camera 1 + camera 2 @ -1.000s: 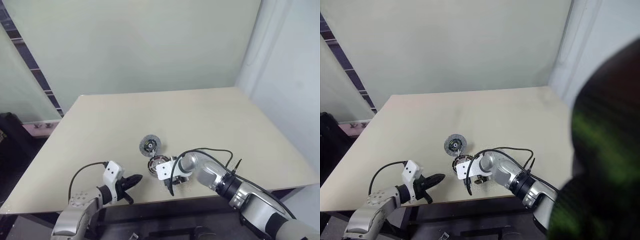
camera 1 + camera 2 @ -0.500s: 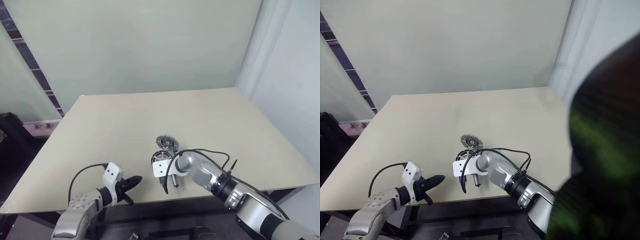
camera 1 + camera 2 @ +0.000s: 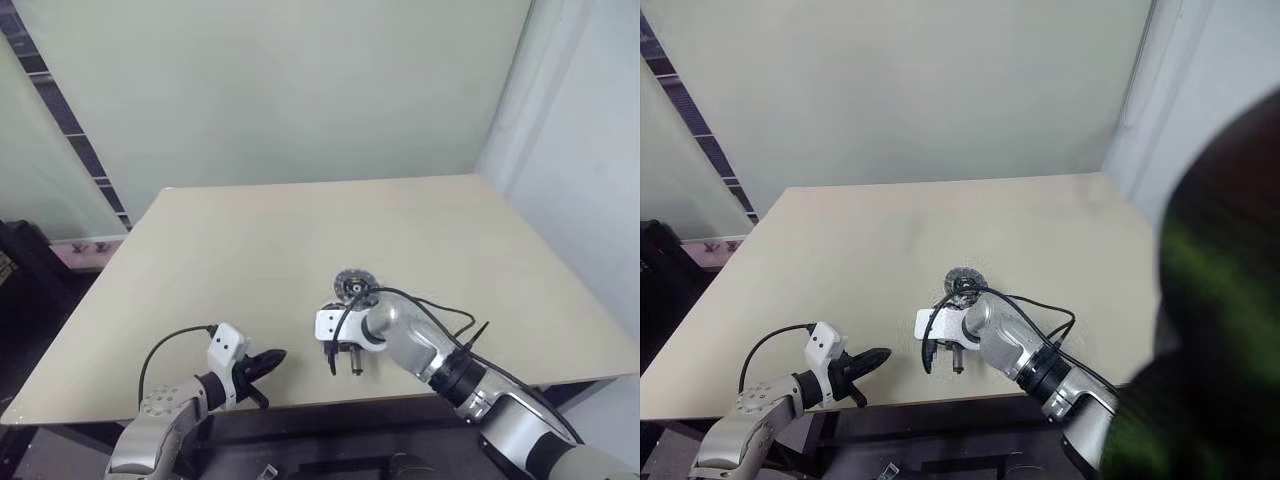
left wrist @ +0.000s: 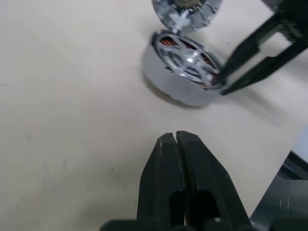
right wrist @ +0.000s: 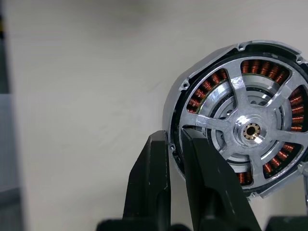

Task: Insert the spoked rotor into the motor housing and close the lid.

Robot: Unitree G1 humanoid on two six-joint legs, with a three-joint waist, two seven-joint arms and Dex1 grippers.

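Pale beige tabletop [image 3: 250, 250] against a plain greenish-white wall carries the work near its front edge: the right gripper [image 5: 174, 139] has its two black fingers pinched together over the rim of the round silver motor housing [image 5: 240, 132], copper windings showing around the shiny spoked rotor [image 4: 190, 60] already seated inside. Just beyond the housing, away from the robot, lies the silver round lid [image 3: 354, 285], nearer the right arm. Well to the left, the left gripper [image 4: 176, 144] hovers closed and empty.
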